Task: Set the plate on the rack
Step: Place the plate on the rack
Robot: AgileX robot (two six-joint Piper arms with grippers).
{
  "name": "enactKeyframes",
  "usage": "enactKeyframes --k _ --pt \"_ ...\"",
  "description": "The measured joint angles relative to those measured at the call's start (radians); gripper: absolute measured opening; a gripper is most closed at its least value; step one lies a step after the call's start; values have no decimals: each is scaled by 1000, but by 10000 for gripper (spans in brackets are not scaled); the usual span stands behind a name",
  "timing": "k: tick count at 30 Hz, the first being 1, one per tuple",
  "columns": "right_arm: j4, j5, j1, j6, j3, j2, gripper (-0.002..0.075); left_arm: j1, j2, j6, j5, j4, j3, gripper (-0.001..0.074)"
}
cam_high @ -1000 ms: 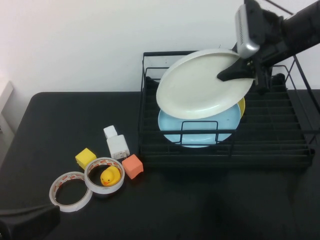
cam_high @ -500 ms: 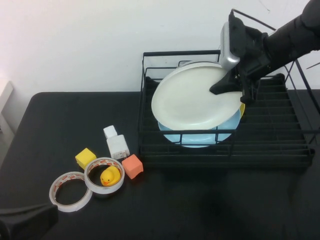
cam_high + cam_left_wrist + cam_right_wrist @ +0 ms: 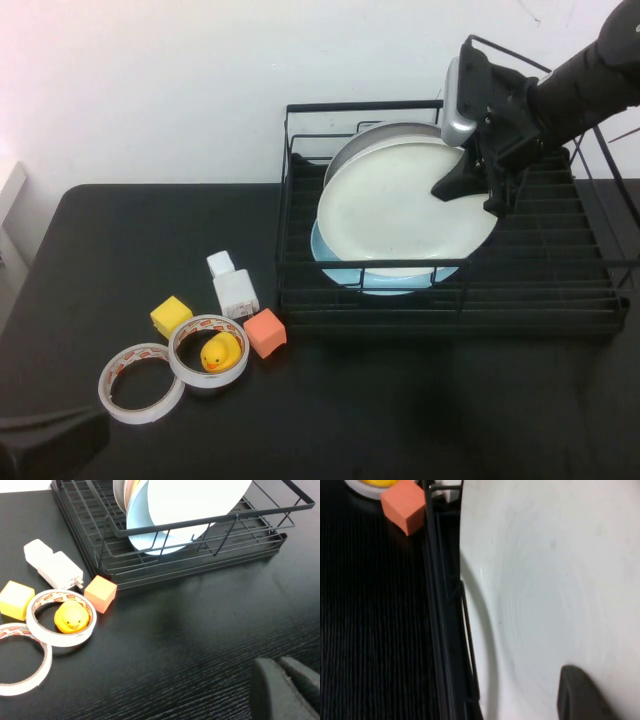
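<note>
The white plate [image 3: 400, 212] stands tilted inside the black wire rack [image 3: 450, 305], at its left half, leaning back over a light blue plate [image 3: 385, 281]. My right gripper [image 3: 452, 187] is shut on the white plate's right rim, above the rack. In the right wrist view the plate [image 3: 545, 580] fills the right part of the picture, with one dark finger [image 3: 580, 695] pressed on its face. The left wrist view shows the plate [image 3: 200, 495] and the rack [image 3: 200, 545] from the front. My left gripper [image 3: 277, 664] is shut and empty, high over the table's front left [image 3: 45, 442].
A grey plate rim [image 3: 380, 135] shows behind the white plate. On the table left of the rack lie a white charger [image 3: 235, 290], an orange cube [image 3: 265, 332], a yellow cube [image 3: 171, 316], and two tape rolls [image 3: 140, 383], one with a yellow duck [image 3: 220, 352].
My right gripper has lowered the white plate into the rack and turned it more upright. It now covers the yellow plate and most of the blue one. The left arm has not moved.
</note>
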Motion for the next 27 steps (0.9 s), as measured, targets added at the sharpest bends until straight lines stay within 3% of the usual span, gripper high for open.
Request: enactKeyframes --k 3,7,11,27 --pt "15 -7 0 4 0 0 171 0 0 0 3 0 0 0" --pt "46 -55 0 4 0 0 324 0 0 0 4 -7 0 0" --pt "48 -77 0 7 0 0 404 0 0 0 12 -32 0 0" --pt "27 -69 -47 191 0 -183 408 0 0 0 85 -80 0 0"
